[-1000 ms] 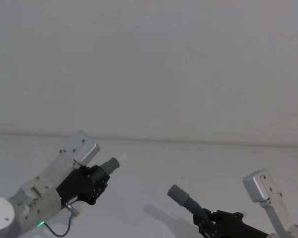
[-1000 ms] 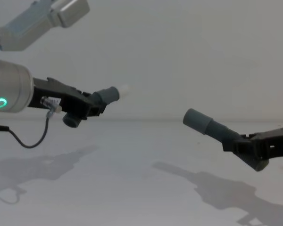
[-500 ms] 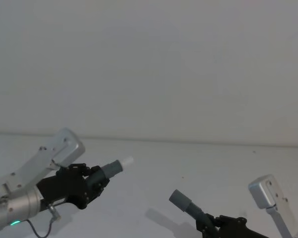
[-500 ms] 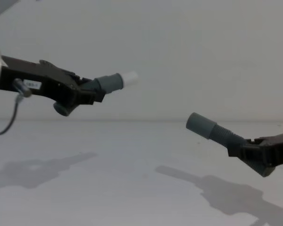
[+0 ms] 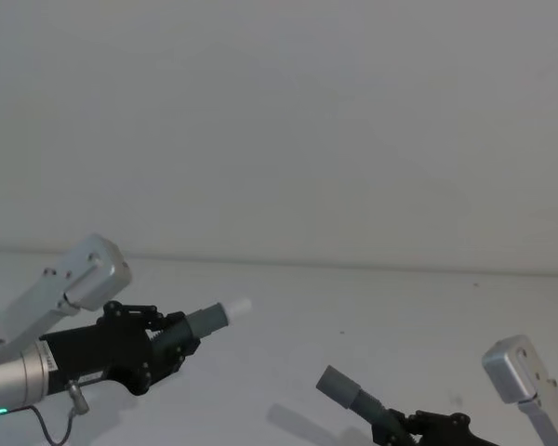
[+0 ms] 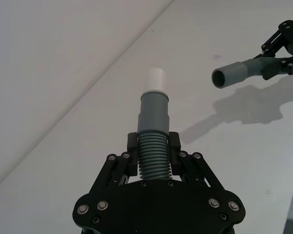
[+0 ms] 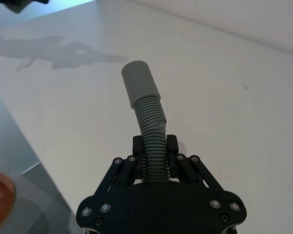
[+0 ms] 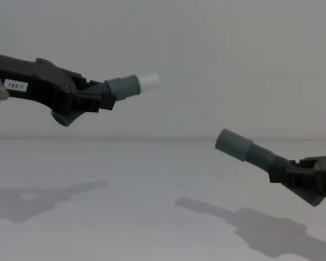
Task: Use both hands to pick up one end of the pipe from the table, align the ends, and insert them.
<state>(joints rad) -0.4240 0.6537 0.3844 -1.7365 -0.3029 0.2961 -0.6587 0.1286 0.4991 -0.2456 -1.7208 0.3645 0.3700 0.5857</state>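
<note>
Dark grey corrugated pipe in both grippers, and both pieces are up in the air above the white table [image 8: 125, 217]! On the left, riding high, the left gripper [image 8: 99, 98], the one wearing the small white "183-1" label [image 8: 15, 85], is clamped on the ribbed body of its pipe piece [image 6: 154, 158]. The left wrist view shows the black fingers [image 6: 132, 144] pinching the corrugation from both sides. Out ahead of them sits the smooth grey cuff [image 8: 122, 87], and beyond that the narrower white tip [image 8: 148, 81], pointing towards the robot's right and a touch upward in the chest view.

Over on the right, lower down, the right gripper [image 8: 282, 173] is closed on the ribs of the second piece [image 7: 154, 141], which curves a little as it leaves the fingers. Its wider socket cuff [image 8: 233, 144] angles up and to the left, towards the other piece, and the left wrist view looks straight into its dark open mouth.

So the two ends roughly face one another but they are well apart: the white tip is higher than the socket cuff and not in line with it, with the pale wall [image 8: 233, 54] showing between them. Under each arm, soft grey shadows [image 8: 250, 231] lie on the table, neither piece touching the surface
</note>
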